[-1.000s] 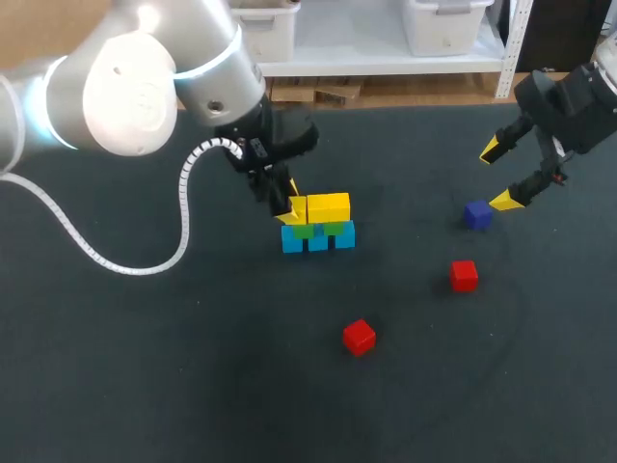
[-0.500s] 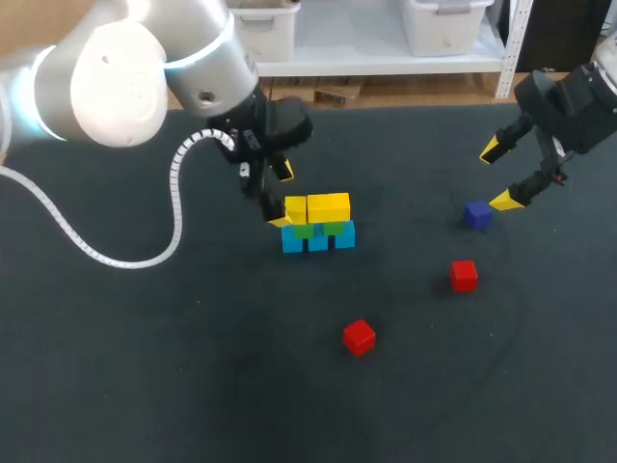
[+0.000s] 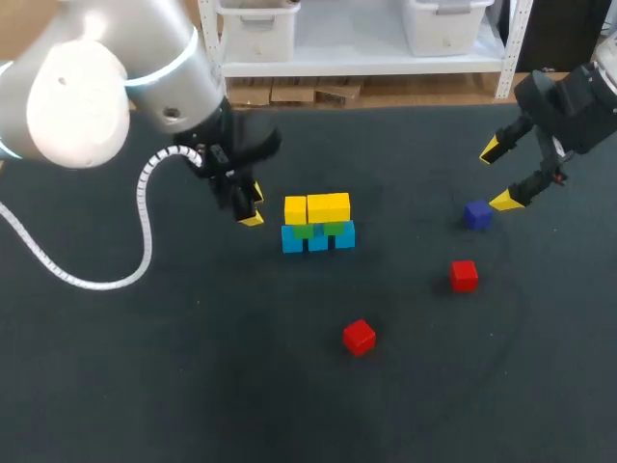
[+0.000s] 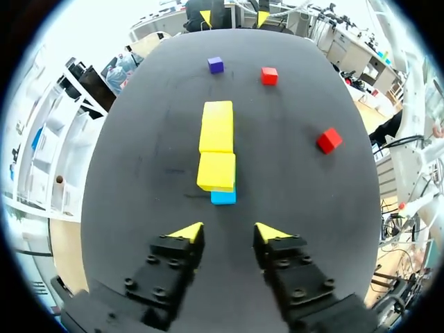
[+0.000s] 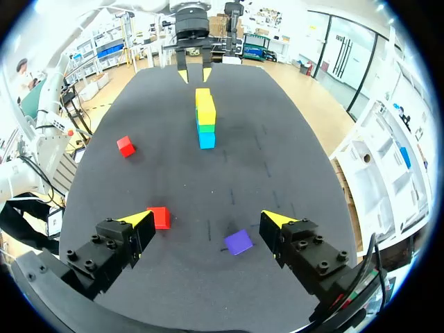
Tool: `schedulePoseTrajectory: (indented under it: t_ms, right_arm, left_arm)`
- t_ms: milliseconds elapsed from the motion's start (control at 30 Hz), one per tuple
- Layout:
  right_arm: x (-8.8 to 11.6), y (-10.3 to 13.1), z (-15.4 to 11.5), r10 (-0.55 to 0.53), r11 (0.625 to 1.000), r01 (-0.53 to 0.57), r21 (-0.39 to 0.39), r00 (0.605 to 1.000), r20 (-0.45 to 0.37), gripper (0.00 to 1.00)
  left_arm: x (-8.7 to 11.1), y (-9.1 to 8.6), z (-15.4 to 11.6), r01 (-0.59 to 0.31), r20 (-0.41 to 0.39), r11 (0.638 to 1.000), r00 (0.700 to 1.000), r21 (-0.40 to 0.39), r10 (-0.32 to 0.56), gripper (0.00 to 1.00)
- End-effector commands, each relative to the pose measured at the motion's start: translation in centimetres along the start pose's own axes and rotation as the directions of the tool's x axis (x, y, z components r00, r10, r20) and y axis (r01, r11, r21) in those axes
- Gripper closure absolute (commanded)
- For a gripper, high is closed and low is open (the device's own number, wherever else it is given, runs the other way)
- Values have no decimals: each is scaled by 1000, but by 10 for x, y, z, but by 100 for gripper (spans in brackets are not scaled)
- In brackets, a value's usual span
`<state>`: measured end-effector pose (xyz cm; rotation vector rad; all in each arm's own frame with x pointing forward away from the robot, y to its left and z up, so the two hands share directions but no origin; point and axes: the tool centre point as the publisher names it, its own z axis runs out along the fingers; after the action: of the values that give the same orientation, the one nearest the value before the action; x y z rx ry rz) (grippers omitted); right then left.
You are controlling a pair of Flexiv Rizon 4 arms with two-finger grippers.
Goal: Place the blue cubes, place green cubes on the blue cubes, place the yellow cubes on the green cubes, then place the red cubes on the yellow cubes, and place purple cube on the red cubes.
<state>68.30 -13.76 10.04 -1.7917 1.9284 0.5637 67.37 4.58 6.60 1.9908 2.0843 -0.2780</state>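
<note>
A stack [image 3: 318,224] is found near the middle of the tabletop [image 3: 174,386], somewhat toward its far edge. Three layers are recorded: a row of blue cubes [image 3: 318,240] resting on the surface, green cubes [image 3: 303,231] set on them, and yellow cubes [image 3: 329,206] laid along the top. The yellow row is seen to cover most of the green, which shows only as a thin band.

The left gripper [image 3: 251,203] is held just beside the left end of the stack, apart from it. Its fingers are spread and nothing is grasped. In the left wrist view the stack is seen end-on, straight ahead of the fingers.

A red cube [image 3: 464,275] lies between the stack and the right edge. A second red cube [image 3: 359,337] lies nearer the near edge, turned slightly askew. Both are well apart from the stack and from each other.

A purple cube [image 3: 476,213] lies toward the right edge, farther back than the first red cube. The right gripper [image 3: 498,176] hangs near it with its fingers spread wide. In the right wrist view the purple cube is seen on the surface between the fingers, touched by neither.

The tabletop is covered in a dark, matte, uniform material.
</note>
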Motion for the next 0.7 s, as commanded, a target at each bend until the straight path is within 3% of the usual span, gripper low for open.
schedulePoseTrajectory:
  t_ms: [33, 700]
  right_arm:
    - [0, 0, 0, -1, 1000, 1, 1, 1000, 2, 0]
    - [0, 0, 0, -1, 1000, 1, 1, 1000, 2, 0]
  left_arm:
    - [2, -3, 4, 1, 8, 1000, 1000, -9, -1, 100]
    - [-12, 8, 11, -20, 51, 1000, 999, -18, 20, 100]
